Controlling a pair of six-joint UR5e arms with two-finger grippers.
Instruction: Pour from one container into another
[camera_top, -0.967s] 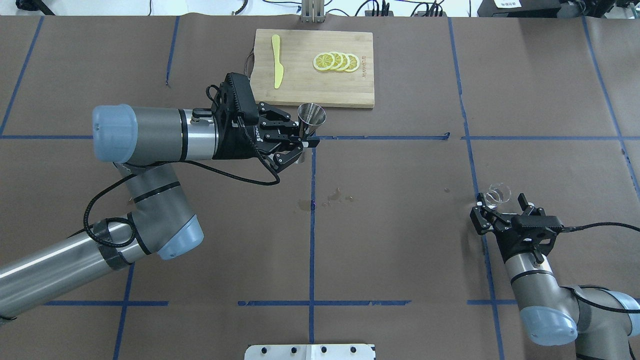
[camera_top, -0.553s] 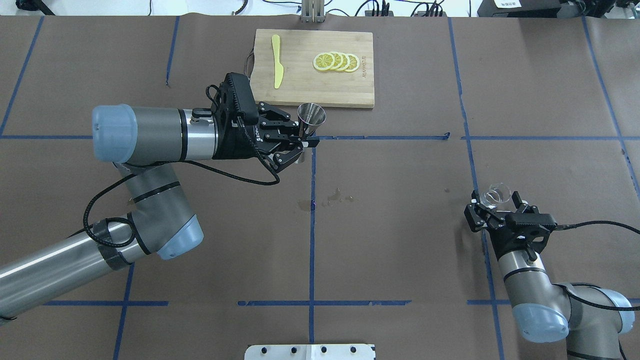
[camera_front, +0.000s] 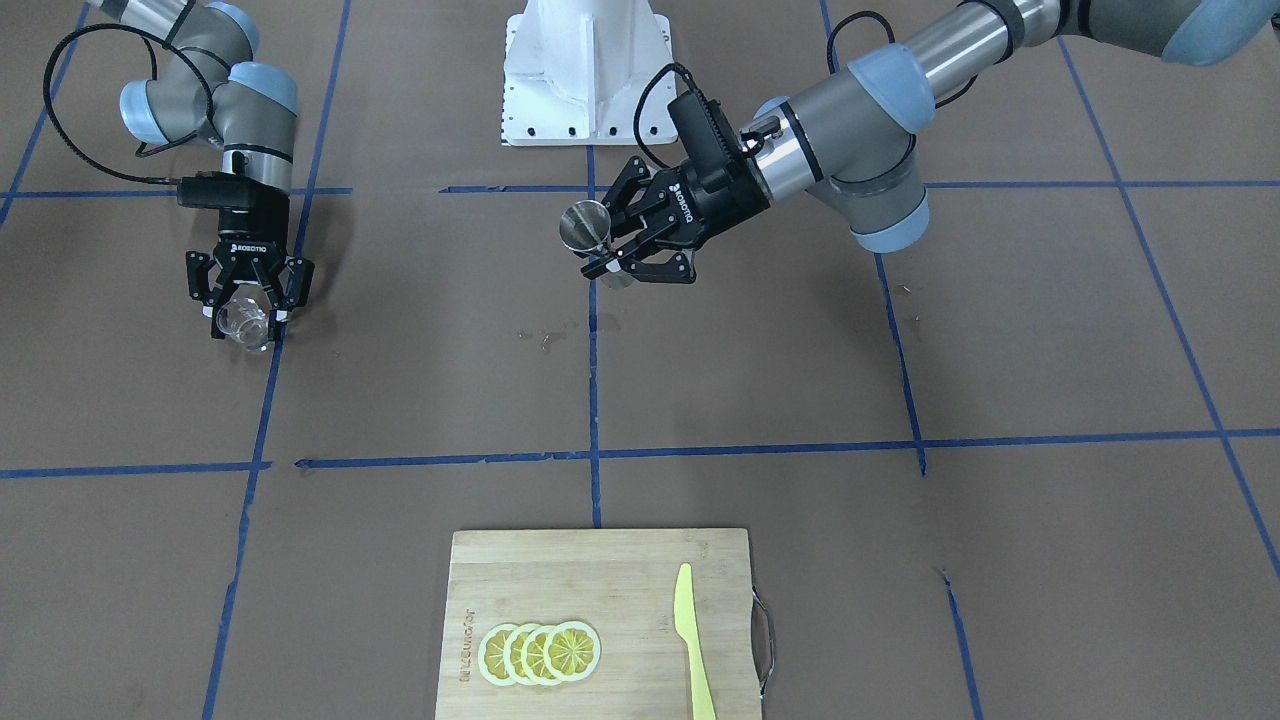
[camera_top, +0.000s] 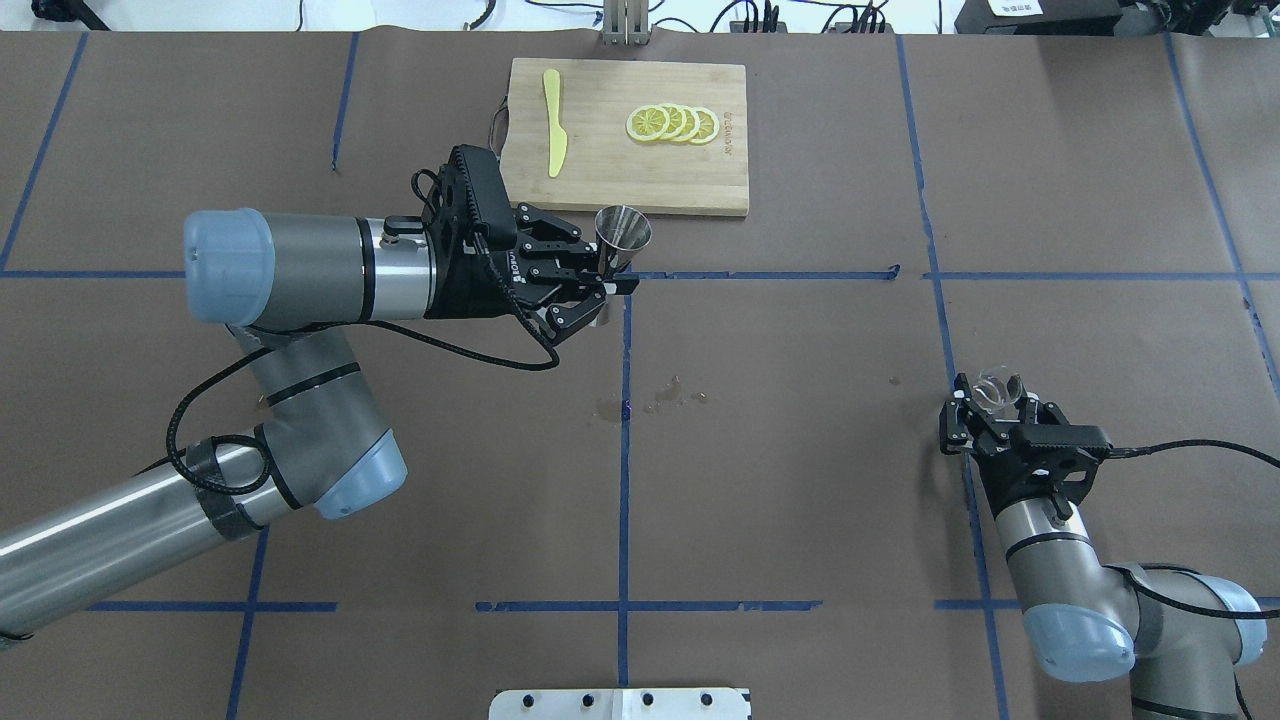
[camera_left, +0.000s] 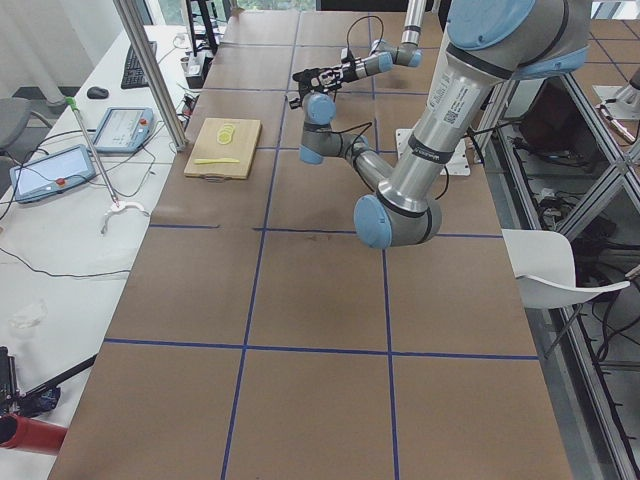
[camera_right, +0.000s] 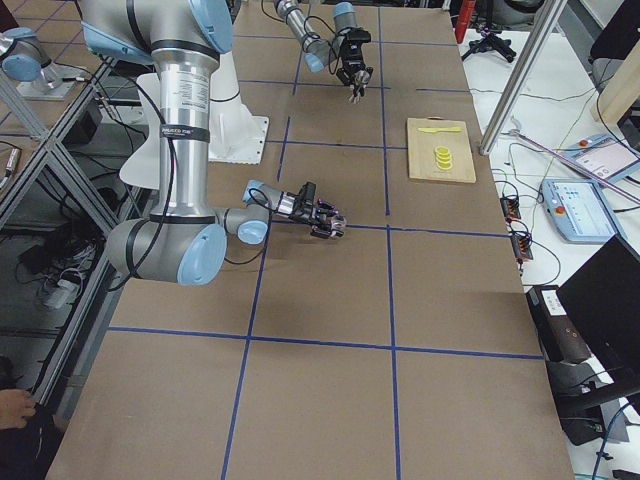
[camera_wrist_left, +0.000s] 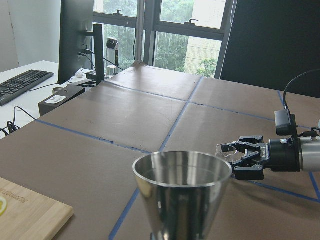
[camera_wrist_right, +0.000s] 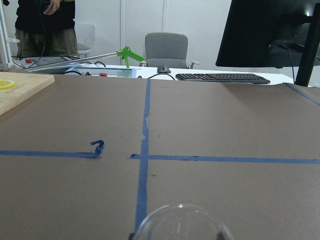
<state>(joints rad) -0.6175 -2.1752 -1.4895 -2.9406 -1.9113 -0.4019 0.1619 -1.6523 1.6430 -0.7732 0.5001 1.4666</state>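
Steel first, at the left of the overhead view: the left arm (camera_top: 300, 268) reaches in level from that side, and the left jaws are pinched on the narrow waist of the jigger (camera_top: 622, 232). The jigger is upright with its open upper cone facing up, held clear of the table (camera_top: 800, 450), above the middle blue tape line. In the left wrist view its polished rim fills the lower middle of the picture.

Just behind it, at the far edge of the table, lies a bamboo cutting board (camera_top: 700, 180). A yellow knife (camera_top: 553, 120) lies on its left part and a fan of overlapping lemon slices (camera_top: 672, 124) on its right. Nearer the robot, beside the middle tape line, a few small wet marks (camera_top: 670, 392) darken the brown paper.

Well to the right, the glass cup (camera_top: 993, 392) stands on the table close to a blue tape line. The right arm (camera_top: 1040, 530) comes up to it from the near right corner, and the right jaws are spread, one finger on either side of the cup. I cannot tell whether the pads touch the glass. In the right wrist view only the cup's clear rim shows, at the bottom edge.
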